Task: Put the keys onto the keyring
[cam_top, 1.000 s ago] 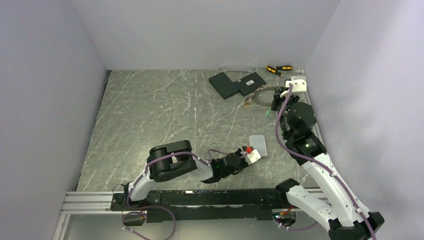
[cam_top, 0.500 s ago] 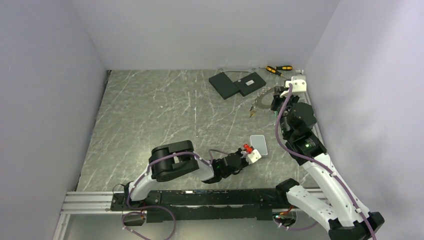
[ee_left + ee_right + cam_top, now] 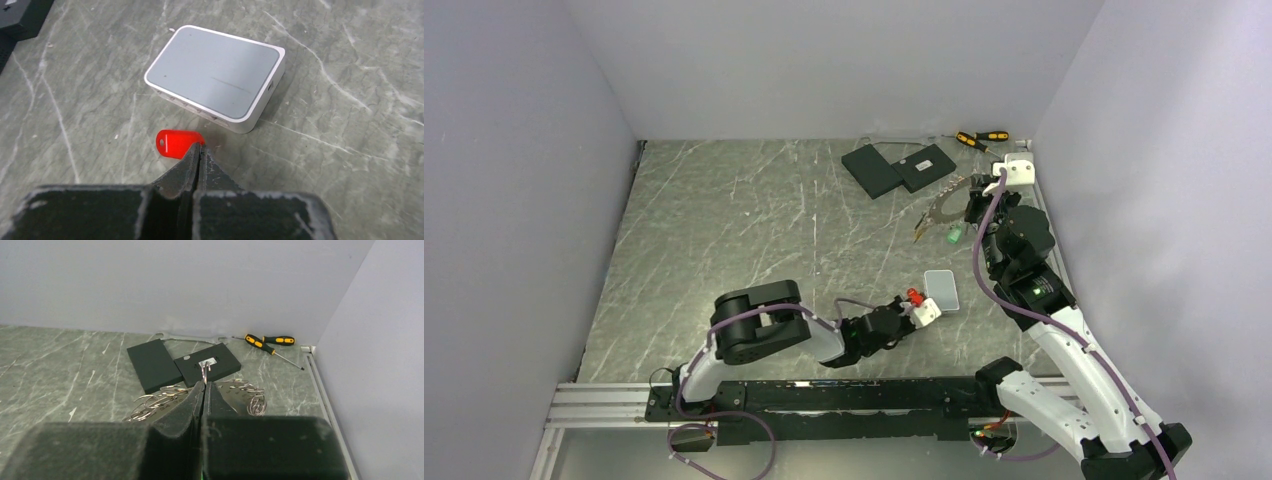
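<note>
Beside the grey box's (image 3: pixel 215 77) near edge, the left gripper (image 3: pixel 198 150) pinches the red key (image 3: pixel 177 144); well beyond the box, the right gripper (image 3: pixel 204 385) clamps the keyring (image 3: pixel 941 207).

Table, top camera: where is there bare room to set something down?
Bare: the left half of the table, up to the black slabs. Crowded: far right corner, with slabs, screwdrivers, keyring and right gripper.

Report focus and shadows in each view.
Top external: even, soft light, but the keyring is too small to resolve. Left wrist: red key sharp, box throws a soft shadow. Right wrist: screwdrivers sharp, near right gripper dark.
</note>
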`<act>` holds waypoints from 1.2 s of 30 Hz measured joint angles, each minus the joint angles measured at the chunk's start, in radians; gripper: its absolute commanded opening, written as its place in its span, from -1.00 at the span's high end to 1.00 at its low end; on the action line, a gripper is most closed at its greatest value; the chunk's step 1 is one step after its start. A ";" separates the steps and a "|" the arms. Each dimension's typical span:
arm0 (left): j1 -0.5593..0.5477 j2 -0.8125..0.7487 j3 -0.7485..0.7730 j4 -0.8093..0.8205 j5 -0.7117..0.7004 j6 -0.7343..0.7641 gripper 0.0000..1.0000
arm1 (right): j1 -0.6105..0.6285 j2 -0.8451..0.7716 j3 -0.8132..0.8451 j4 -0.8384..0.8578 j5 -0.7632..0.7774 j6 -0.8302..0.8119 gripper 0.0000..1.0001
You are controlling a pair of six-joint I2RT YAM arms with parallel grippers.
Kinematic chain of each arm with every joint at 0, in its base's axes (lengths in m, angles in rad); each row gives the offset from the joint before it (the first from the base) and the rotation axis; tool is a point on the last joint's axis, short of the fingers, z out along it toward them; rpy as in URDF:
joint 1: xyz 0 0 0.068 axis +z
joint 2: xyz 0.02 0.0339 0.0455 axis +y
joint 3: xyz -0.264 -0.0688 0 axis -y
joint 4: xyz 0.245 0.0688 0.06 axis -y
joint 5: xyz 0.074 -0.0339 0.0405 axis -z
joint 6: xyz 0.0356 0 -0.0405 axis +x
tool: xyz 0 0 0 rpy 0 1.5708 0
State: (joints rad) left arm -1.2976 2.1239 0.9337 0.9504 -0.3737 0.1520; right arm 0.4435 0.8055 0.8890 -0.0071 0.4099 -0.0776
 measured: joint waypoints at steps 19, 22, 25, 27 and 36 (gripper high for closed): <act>0.028 -0.389 -0.171 -0.206 0.103 -0.084 1.00 | -0.002 0.000 -0.010 0.000 -0.033 0.004 1.00; 0.063 -0.471 -0.193 -0.312 0.164 -0.125 1.00 | -0.002 -0.001 -0.014 0.000 -0.049 0.004 1.00; 0.128 -0.594 -0.193 -0.481 0.280 -0.204 1.00 | -0.002 -0.002 -0.015 0.000 -0.074 0.005 1.00; 0.198 -0.692 -0.193 -0.568 0.402 -0.282 1.00 | -0.002 -0.002 -0.015 0.000 -0.090 0.008 1.00; 0.550 -0.784 -0.099 -0.745 0.839 -0.647 1.00 | -0.002 0.011 -0.015 0.000 -0.148 0.034 1.00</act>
State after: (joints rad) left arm -0.7475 1.3399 0.8345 0.2050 0.4652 -0.4950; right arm 0.4419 0.8162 0.8738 -0.0071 0.2623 -0.0433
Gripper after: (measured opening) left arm 0.012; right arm 0.010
